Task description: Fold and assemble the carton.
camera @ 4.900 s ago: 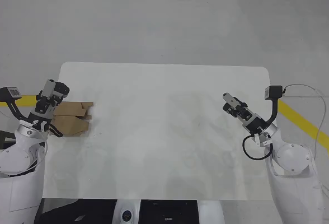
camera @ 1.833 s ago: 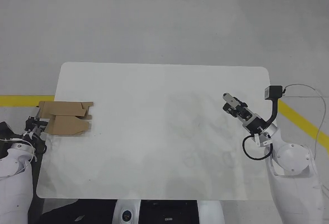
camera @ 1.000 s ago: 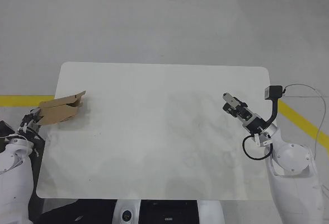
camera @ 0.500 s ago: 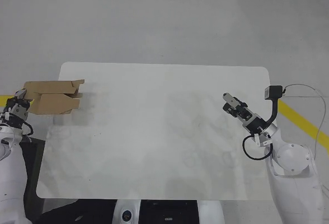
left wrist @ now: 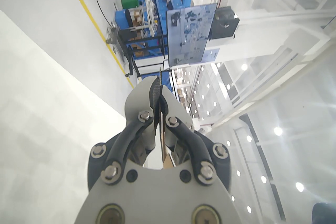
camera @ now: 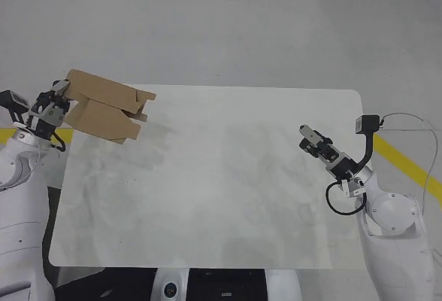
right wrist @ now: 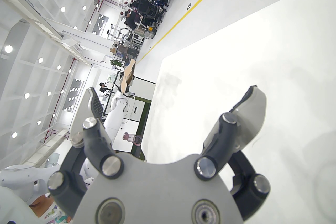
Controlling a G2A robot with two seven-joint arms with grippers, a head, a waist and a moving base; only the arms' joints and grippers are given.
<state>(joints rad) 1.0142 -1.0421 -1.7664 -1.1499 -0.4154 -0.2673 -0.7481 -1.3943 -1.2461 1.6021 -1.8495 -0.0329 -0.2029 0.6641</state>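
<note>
The arms [camera: 390, 214] are white and rounded; the left gripper [left wrist: 157, 93] and right gripper [right wrist: 173, 93] are grey with black ribbed pads [left wrist: 155, 89] and silver screws [left wrist: 142, 116].

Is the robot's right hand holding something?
No, the right gripper is open over the white table, with nothing between its fingers.

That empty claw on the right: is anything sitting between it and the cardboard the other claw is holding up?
Nothing visible does. The right gripper, open, is over the table's right side. The flat carton is clamped in the left gripper above the far left corner. Only the table top lies between them.
</note>
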